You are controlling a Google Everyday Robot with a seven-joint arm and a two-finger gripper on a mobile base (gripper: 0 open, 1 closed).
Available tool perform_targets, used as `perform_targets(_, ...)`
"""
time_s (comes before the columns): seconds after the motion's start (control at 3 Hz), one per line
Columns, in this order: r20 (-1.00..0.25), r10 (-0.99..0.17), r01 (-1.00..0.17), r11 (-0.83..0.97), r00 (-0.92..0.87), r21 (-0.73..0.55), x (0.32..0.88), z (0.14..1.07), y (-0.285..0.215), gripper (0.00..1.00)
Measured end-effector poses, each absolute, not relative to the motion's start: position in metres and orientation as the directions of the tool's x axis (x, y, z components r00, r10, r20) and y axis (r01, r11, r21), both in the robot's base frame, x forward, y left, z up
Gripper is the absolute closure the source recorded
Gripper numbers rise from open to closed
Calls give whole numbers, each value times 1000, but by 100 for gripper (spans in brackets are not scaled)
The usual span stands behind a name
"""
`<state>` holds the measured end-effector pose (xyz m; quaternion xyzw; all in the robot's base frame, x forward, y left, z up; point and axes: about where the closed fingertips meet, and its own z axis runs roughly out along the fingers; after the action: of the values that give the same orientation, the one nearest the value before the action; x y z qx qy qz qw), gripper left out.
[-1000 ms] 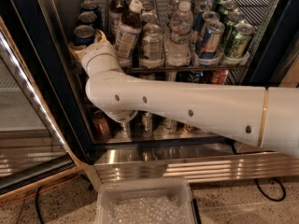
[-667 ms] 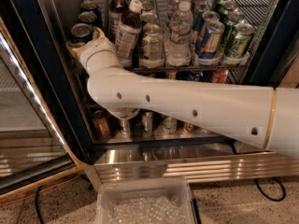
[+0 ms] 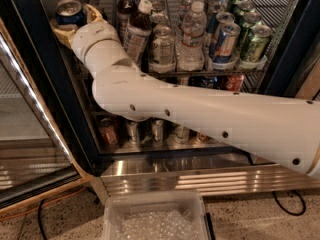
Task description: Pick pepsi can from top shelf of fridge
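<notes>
My gripper [image 3: 75, 20] is at the upper left of the open fridge [image 3: 200, 176], at the left end of the top shelf [image 3: 200, 73]. It is shut on the pepsi can [image 3: 69, 11], a dark blue can with a silver rim, held upright between the tan fingers [image 3: 61, 33]. The can is up off the wire rack, in front of the fridge's dark left frame. My white arm crosses the view from the lower right and hides much of the middle shelf.
On the top shelf stand brown bottles [image 3: 137, 29], water bottles [image 3: 192, 39], silver-blue-red cans [image 3: 225, 41] and green cans [image 3: 256, 41]. Small cans [image 3: 132, 131] line the lower rack. The open glass door [image 3: 25, 149] is at left. A clear plastic bin [image 3: 155, 219] sits on the floor.
The gripper has moved up and to the left with the pepsi can in it, and the wrist has risen with it.
</notes>
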<state>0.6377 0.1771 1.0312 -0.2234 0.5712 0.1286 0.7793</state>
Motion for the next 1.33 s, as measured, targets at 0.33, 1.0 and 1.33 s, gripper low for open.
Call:
perform_targets(0.33,-948,-55,-456,867,314,-201,638,1031,177,100)
perform_targets(1.0,-966,-128,-434,874,224,-217,606,1023,145,100)
perform_targets(1.33,-981,-144,-429,884,129,-186,568,1012,121,100)
